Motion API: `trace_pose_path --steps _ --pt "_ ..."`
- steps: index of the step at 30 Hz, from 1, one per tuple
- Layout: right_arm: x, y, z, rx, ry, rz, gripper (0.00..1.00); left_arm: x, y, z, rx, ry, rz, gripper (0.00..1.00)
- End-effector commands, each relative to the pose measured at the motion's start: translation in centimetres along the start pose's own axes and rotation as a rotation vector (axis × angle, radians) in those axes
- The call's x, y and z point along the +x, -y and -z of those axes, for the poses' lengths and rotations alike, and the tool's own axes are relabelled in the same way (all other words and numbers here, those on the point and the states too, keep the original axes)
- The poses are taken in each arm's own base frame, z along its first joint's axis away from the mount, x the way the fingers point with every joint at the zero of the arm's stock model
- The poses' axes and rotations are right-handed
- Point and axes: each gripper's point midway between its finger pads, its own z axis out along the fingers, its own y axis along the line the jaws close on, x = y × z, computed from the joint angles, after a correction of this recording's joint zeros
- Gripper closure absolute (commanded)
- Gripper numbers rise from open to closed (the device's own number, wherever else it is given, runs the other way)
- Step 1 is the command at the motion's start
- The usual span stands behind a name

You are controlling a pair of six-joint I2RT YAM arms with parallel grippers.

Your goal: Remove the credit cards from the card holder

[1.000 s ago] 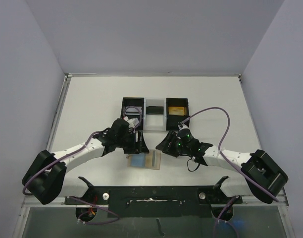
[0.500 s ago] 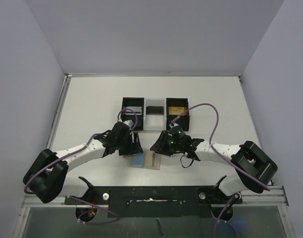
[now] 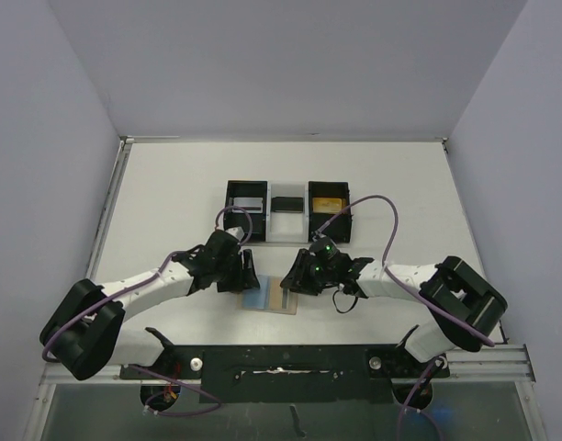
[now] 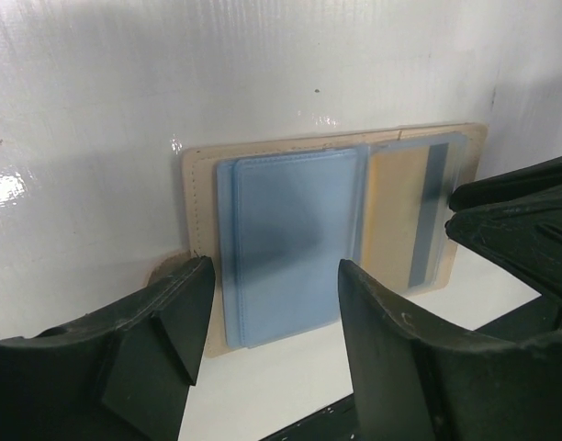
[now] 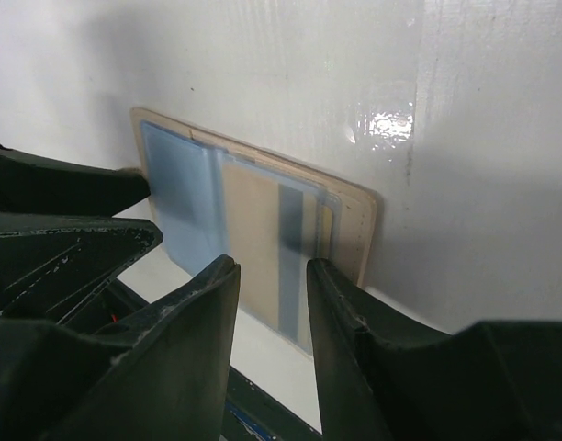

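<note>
The white table (image 3: 171,184) bears everything. The left gripper (image 4: 274,289) hovers with jaws wide apart and the right gripper (image 5: 270,276) with jaws narrowly parted, both empty, over the tan card holder (image 4: 200,184), which lies flat between them with the credit cards (image 4: 290,239) inside.

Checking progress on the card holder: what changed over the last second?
The left end effector slid toward the near edge and the right end effector swung leftward, both closing over the card holder. Nothing gripped. Holder, cards and tray stayed put.
</note>
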Motion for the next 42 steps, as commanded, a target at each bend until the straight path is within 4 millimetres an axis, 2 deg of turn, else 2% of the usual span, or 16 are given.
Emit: trace_pose_path --steps 1,13,17,19,23,33,37,42 --pt "-0.4 -1.7 -0.3 -0.036 0.0 0.009 0.64 0.0 0.3 0.5 0.027 0.007 -0.031 0.46" --pt "-0.7 -2.6 -0.2 -0.048 -0.004 0.006 0.67 0.6 0.8 0.4 0.065 -0.019 -0.034 0.61" --pt "-0.9 -0.8 0.0 0.055 0.013 -0.014 0.65 0.6 1.0 0.4 0.069 -0.02 -0.035 0.65" --pt "-0.9 0.1 0.1 0.097 0.019 -0.015 0.65 0.6 0.8 0.5 0.059 -0.018 -0.03 0.65" --pt "-0.9 0.5 0.5 0.15 0.029 0.015 0.63 0.6 0.4 0.5 0.038 -0.012 -0.019 0.63" --pt "-0.4 -0.1 -0.5 0.13 -0.009 0.036 0.65 0.6 0.6 0.4 0.051 -0.019 -0.039 0.63" --pt "-0.6 -0.3 -0.3 0.159 0.003 0.068 0.66 1.0 0.5 0.3 0.056 -0.028 -0.042 0.64" --pt "-1.6 -0.7 0.7 0.233 0.047 0.119 0.63 1.0 0.4 0.4 0.052 -0.026 -0.04 0.65"
